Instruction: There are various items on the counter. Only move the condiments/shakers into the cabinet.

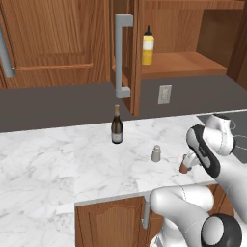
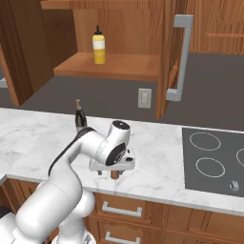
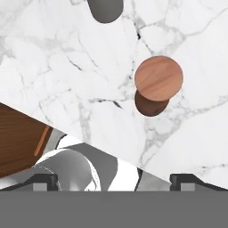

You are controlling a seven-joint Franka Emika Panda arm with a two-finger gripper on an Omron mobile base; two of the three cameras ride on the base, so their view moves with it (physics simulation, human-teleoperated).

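The yellow squeeze bottle [image 1: 147, 46] [image 2: 98, 45] stands upright on the shelf of the open cabinet [image 1: 183, 62] [image 2: 114, 66]. On the counter [image 1: 58, 159] [image 2: 157, 152], the small brown shaker [image 1: 184, 168] [image 2: 114, 175] [image 3: 158, 80] sits near the front edge. My gripper [image 1: 189, 162] [image 2: 114, 169] [image 3: 115, 180] hovers just above it, pointing down, open and holding nothing. In the hand view the shaker lies ahead of the fingertips [image 3: 183, 180], not between them. The grey shaker [image 1: 156, 153] [image 3: 105, 9] stands a little farther back. The dark wine bottle [image 1: 116, 125] [image 2: 80, 116] is upright behind them.
The cabinet door with its long grey bar handle [image 1: 121, 55] [image 2: 180, 57] hangs open over the counter. A dark cooktop [image 2: 214, 157] [image 1: 239, 120] lies to the right. A wall outlet [image 1: 164, 94] [image 2: 144, 97] sits under the cabinet. The counter's front edge runs close below the brown shaker.
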